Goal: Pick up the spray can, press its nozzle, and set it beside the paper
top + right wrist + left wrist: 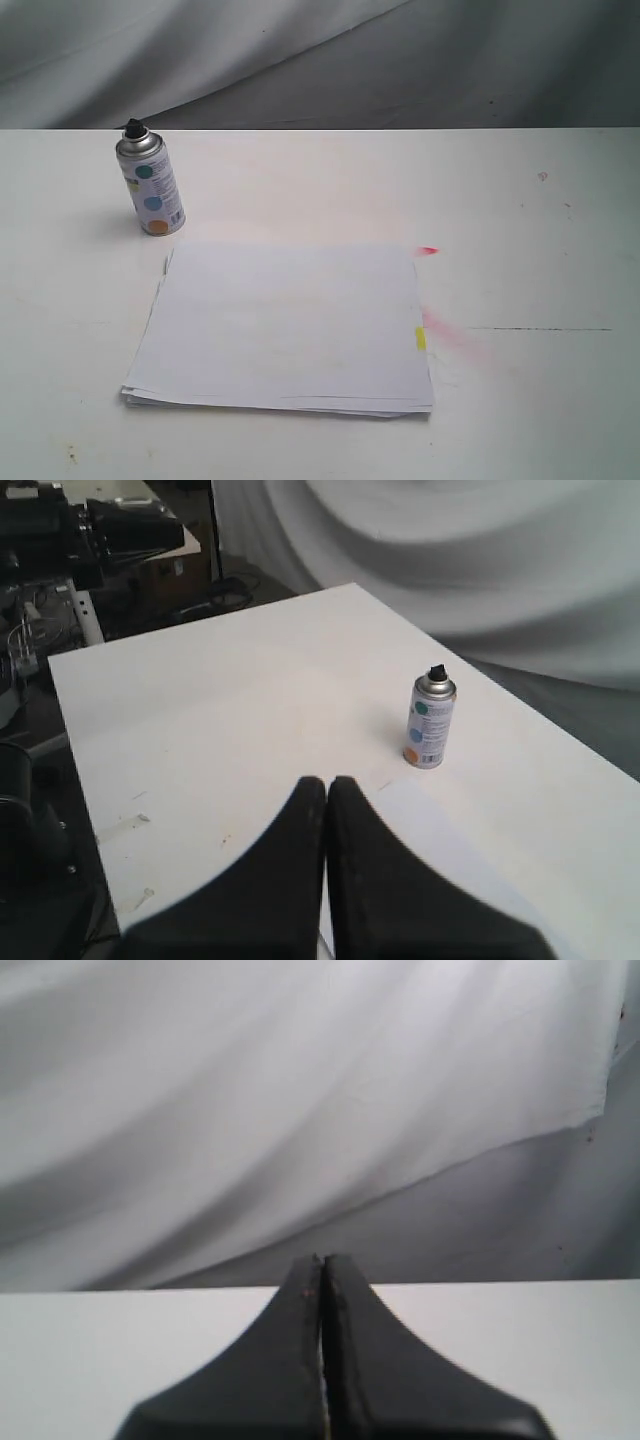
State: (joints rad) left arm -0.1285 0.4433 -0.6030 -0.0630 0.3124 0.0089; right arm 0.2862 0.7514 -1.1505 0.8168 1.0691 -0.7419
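Note:
The spray can [151, 184] stands upright on the white table, just beyond the far left corner of the paper [285, 325]. Its black nozzle [134, 127] tops the silver dome. The paper stack lies flat, a yellow tab [420, 338] at its right edge. Neither arm shows in the exterior view. My left gripper [323, 1260] is shut and empty, facing the grey backdrop over bare table. My right gripper [327, 782] is shut and empty too, well short of the spray can [430, 721] with its nozzle [436, 672]; a corner of the paper [440, 855] lies beside it.
Pink spray marks [452, 335] and a red smear [428, 250] stain the table right of the paper. A dark line [540, 329] runs along the tabletop further right. A grey cloth backdrop [320, 60] hangs behind. Dark equipment [70, 540] stands past the table's edge.

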